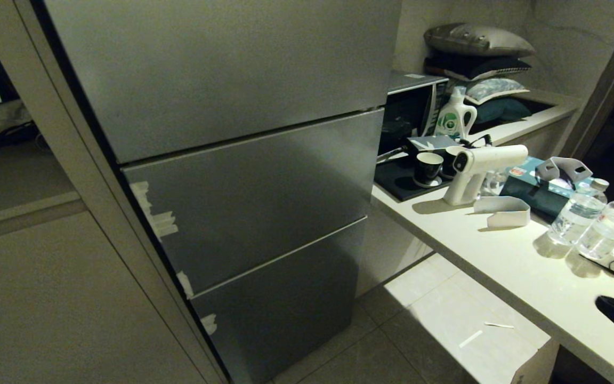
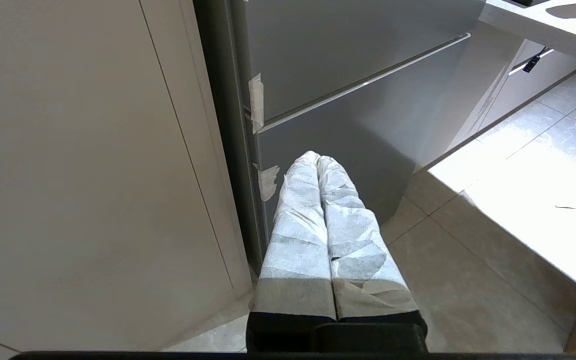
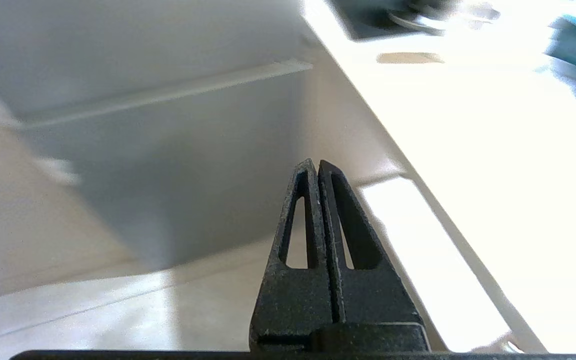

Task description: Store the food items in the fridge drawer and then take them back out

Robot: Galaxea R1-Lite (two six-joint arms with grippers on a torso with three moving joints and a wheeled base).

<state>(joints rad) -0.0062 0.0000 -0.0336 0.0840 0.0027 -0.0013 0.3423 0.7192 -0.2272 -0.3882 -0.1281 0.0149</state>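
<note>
Fridge [image 1: 243, 176] panels all closed; both grippers, left [image 2: 318, 159] and right [image 3: 316, 162], fingers clenched empty above open floor [image 1: 445, 314].

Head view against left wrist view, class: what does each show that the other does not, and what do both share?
Only the head view shows the worktop's load: water bottles, a white spray gun, cups and a detergent bottle.

Only the left wrist view shows the left tool, shut, wrapped in white and holding nothing.

Both show the closed grey fridge panels with white tape at their edges, and the tiled floor.
</note>
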